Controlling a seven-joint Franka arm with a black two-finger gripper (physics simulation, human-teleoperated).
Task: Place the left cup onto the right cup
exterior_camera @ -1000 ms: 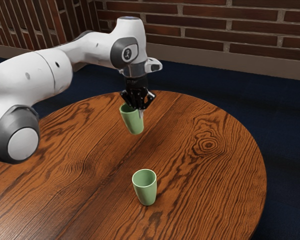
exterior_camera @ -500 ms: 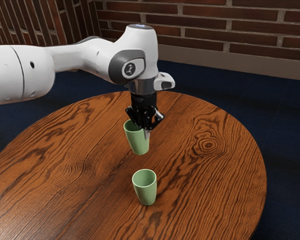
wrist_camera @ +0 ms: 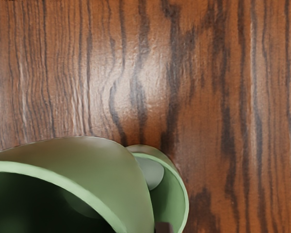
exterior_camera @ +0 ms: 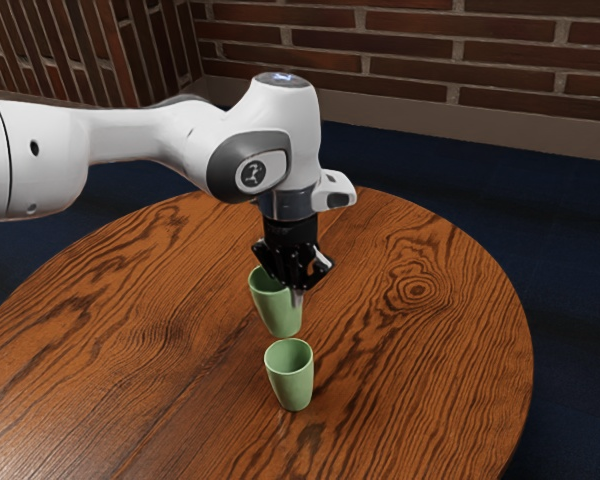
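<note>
Round wood-grain table (exterior_camera: 430, 330), sim scene: the standing cup (exterior_camera: 289, 373) sits upright, mouth open, right below the hand. Just above it, w/ a slim gap, hangs the carried cup (exterior_camera: 277, 300), tilted. The gripper (exterior_camera: 293, 285) is clamped on that cup's rim. Pickup & transfer look done; left to do: lower, seat, release. Wrist cam has the carried cup (wrist_camera: 77, 170) overlapping the standing cup (wrist_camera: 172, 194), approx. lined up, prob. not centred. Brick wall (exterior_camera: 430, 50) beyond.

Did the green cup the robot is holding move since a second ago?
Yes. The held cup moved toward the standing cup, which stayed put, and now hangs tilted just above it.
</note>
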